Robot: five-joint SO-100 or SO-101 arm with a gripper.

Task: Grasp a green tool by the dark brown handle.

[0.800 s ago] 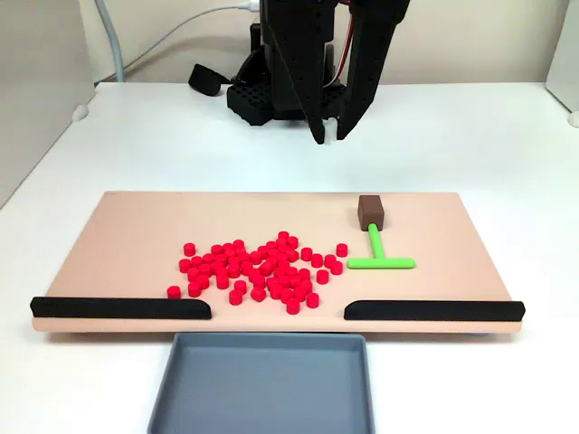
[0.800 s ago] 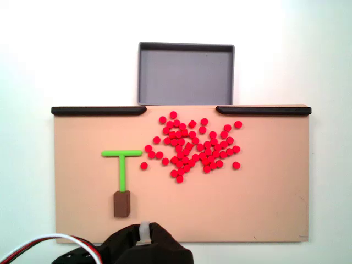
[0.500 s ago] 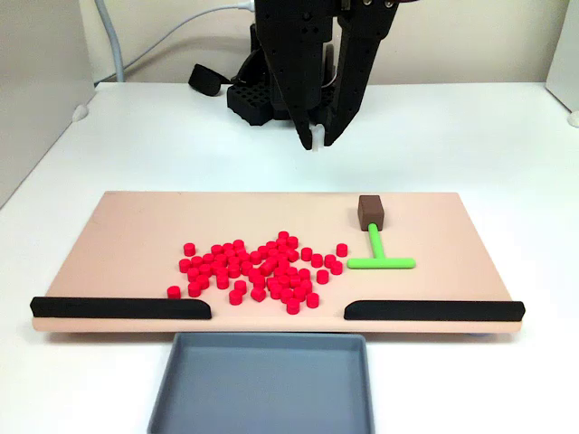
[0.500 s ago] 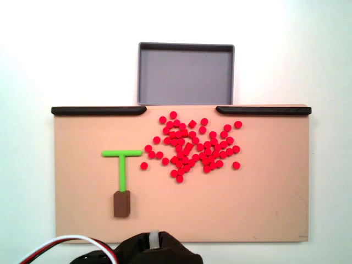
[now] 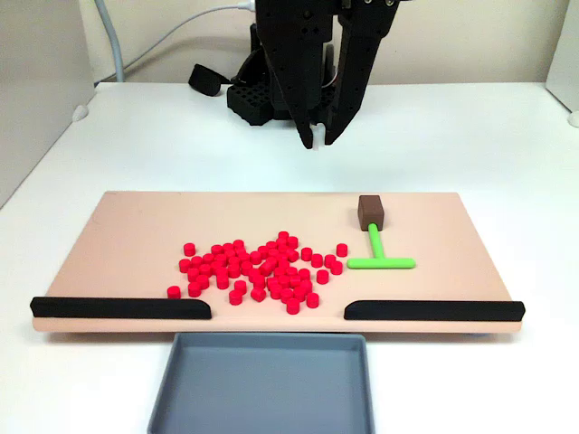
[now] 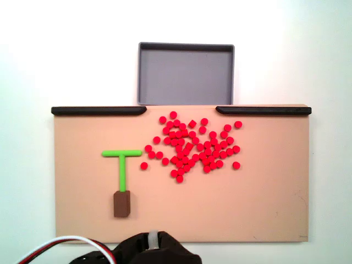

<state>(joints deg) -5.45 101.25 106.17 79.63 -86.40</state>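
Observation:
The green tool (image 5: pixel 375 251) lies flat on the right part of the tan board (image 5: pixel 136 226), its crossbar toward the front edge. The dark brown handle (image 5: pixel 371 212) caps the stem's far end. In the other fixed view the green tool (image 6: pixel 122 165) and its dark brown handle (image 6: pixel 121 204) sit at the left of the board (image 6: pixel 264 209). My black gripper (image 5: pixel 317 145) hangs above the white table behind the board, left of the handle and well clear of it. Its fingertips point down closed together and hold nothing. The gripper (image 6: pixel 151 236) pokes in at the bottom edge.
Dozens of small red cylinders (image 5: pixel 258 267) are heaped mid-board, just left of the tool. Two black strips (image 5: pixel 120 308) (image 5: pixel 432 310) line the front edge, with a grey tray (image 5: pixel 262 389) below the gap between them. The arm's base (image 5: pixel 262 99) and a cable (image 5: pixel 113 45) stand behind.
The gripper has shifted a little to the left in the front fixed view and sits slightly lower. The tool, handle and cylinders have not moved.

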